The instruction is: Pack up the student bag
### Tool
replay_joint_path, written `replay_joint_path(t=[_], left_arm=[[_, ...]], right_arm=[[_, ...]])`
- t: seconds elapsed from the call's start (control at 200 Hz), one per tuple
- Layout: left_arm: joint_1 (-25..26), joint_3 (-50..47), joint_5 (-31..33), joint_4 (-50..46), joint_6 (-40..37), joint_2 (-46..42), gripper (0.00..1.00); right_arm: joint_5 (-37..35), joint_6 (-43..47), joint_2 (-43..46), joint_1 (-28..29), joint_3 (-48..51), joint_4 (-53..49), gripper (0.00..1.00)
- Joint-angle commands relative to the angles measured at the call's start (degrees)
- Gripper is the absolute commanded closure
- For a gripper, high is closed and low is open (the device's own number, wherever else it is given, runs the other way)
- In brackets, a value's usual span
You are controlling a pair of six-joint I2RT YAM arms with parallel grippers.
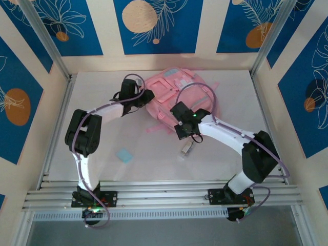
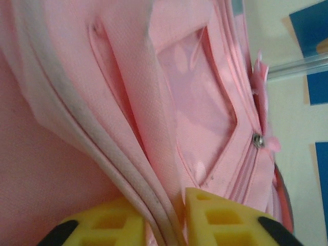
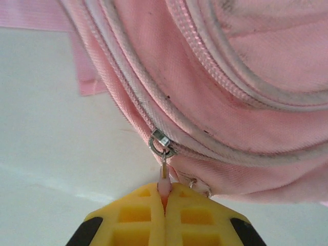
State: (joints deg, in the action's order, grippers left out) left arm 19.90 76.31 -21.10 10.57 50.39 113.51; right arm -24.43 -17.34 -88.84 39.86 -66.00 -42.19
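Left gripper [image 2: 166, 212] straddles the piping of the bag [image 1: 177, 87]; gripped or loose, can't tell. Bag lies flat mid-table toward the far wall, between both arms. Right gripper [image 3: 164, 197] is clenched on the zip pull [image 3: 164, 179]. Risk: a loose left hold lets a zip tug drag the whole bag. An off-line tug could slip the thin tab out.

Pink student bag [image 1: 174, 89] with grey-white piping, yellow finger pads [image 3: 136, 218], white table [image 1: 154, 166], blue wall panels [image 1: 51, 20] with white leaves, orange discs
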Motion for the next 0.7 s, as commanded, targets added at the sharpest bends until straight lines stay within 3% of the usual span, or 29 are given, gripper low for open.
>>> replay_joint_path(t=[0.0, 0.165, 0.18, 0.225, 0.235, 0.25, 0.46, 0.695], left_arm=[[-3.81, 2.96, -0.13, -0.90, -2.40, 0.68, 0.64], [-3.39, -5.91, -4.91, 4.36, 3.12, -4.58, 0.28], [-3.30, -6.92, -5.13, 5.04, 3.61, -5.25, 0.21], [-2.76, -10.54, -5.31, 7.10, 5.28, -7.45, 0.15], [-2.59, -11.38, -5.23, 7.63, 5.67, -7.98, 0.05], [-2.23, -12.45, -5.03, 8.43, 6.43, -8.69, 0.01], [4.53, -23.74, -2.80, 19.20, 15.00, -12.66, 0.00], [11.41, -21.31, 0.58, 24.89, 17.96, -7.52, 0.00]], right_arm=[[20.74, 0.13, 2.00, -2.21, 1.39, 0.36, 1.00], [32.43, -3.22, 1.27, -6.36, 2.04, 7.00, 1.00], [32.95, -3.49, 1.11, -6.63, 1.91, 7.23, 1.00], [34.53, -4.28, 0.70, -7.30, 1.75, 7.91, 1.00], [34.86, -4.45, 0.62, -7.33, 1.75, 8.09, 1.00], [35.25, -4.64, 0.46, -7.46, 1.69, 8.40, 1.00], [37.56, -6.47, -1.68, -8.08, 1.00, 9.05, 1.00], [39.05, -7.94, -1.01, -8.13, 2.10, 9.15, 1.00]])
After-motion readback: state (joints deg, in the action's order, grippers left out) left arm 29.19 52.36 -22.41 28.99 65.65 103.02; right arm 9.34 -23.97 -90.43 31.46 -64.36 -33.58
